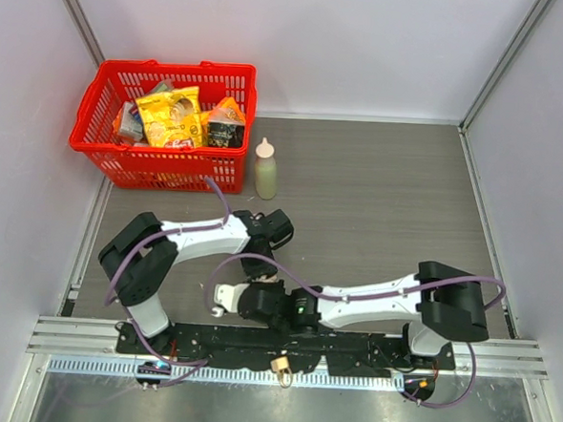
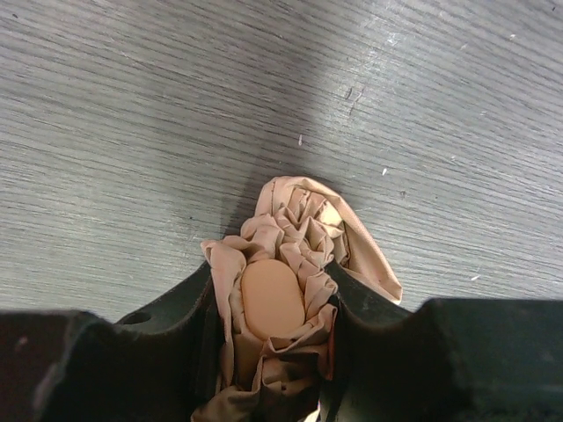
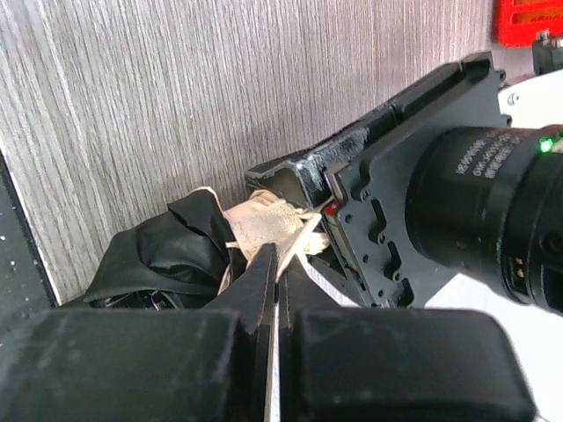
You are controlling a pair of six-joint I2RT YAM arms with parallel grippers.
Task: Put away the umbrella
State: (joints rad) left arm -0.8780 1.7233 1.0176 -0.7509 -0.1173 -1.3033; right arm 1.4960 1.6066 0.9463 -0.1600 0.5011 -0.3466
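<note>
**A:** Where is the beige fabric compact umbrella [image 2: 303, 233]?

**B:** It is bunched in the left end effector [image 2: 274, 294]. In the left wrist view its crumpled folds fill the gap between the two black fingers [image 2: 189, 303]. A smooth oval tan piece sits among the folds, and the grey wood-grain counter [image 2: 132, 114] lies behind.

**A:** So that end effector is gripping it?

**B:** Yes. It is partly closed, with both fingers pressed into the fabric.

**A:** And the right end effector [image 3: 276, 264]?

**B:** Its fingers are pressed flat together with no gap. Thin beige strands of the umbrella cross right at the tips, but I cannot tell whether they are pinched. Just beyond is a beige bundle against the left end effector's black body, with crumpled black material [image 3: 163, 251] beside it on the left.

**A:** And from above?

**B:** The two end effectors meet near the arm bases, left of centre, and the umbrella is mostly hidden beneath them. A red plastic mesh basket [image 1: 169, 171] holding yellow snack packets [image 1: 170, 116] stands in the far left corner, well apart. A pale green squeeze bottle [image 1: 265, 177] stands upright just beside the basket's right side.
</note>
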